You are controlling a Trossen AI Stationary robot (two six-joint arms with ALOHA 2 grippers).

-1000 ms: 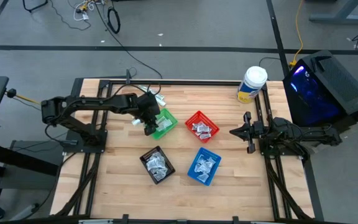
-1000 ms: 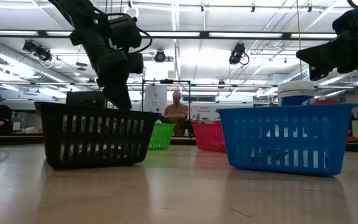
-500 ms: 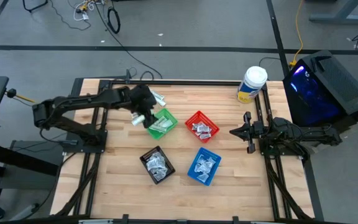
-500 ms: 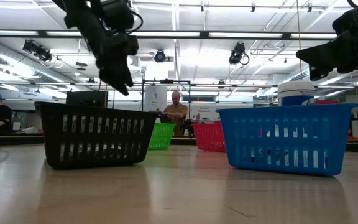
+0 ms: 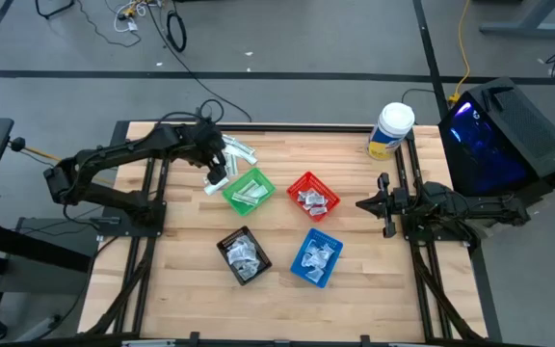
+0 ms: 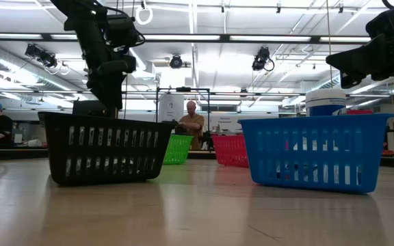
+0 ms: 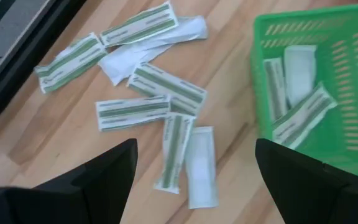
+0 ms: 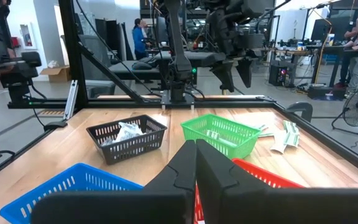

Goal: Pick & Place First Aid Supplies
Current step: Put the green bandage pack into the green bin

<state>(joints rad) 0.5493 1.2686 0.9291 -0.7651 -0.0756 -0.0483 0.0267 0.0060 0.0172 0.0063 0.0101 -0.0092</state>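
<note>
Several narrow white-and-green strips (image 7: 148, 93) lie loose and flat on the wood at the far left (image 5: 239, 152), beside the green basket (image 5: 251, 191). More strips (image 7: 294, 93) lie inside that basket. My left gripper (image 7: 194, 180) hangs open above the loose strips, pointing steeply down just left of the green basket (image 7: 316, 87), and touches nothing; it also shows in the high view (image 5: 216, 175). My right gripper (image 5: 362, 204) waits shut and level at the table's right side, its fingers together in its own view (image 8: 196, 155).
A red basket (image 5: 313, 196), a blue basket (image 5: 316, 257) and a black basket (image 5: 244, 254) each hold small wrapped packets. A white-lidded tub (image 5: 390, 130) stands at the far right corner. Bare wood lies along the near edge and at the near left.
My left gripper has left its place over the green basket's left rim and gone toward the table's left and far edges, rising a little and tipping. It now hangs over the loose strips. Strips inside the green basket that it hid before now show.
</note>
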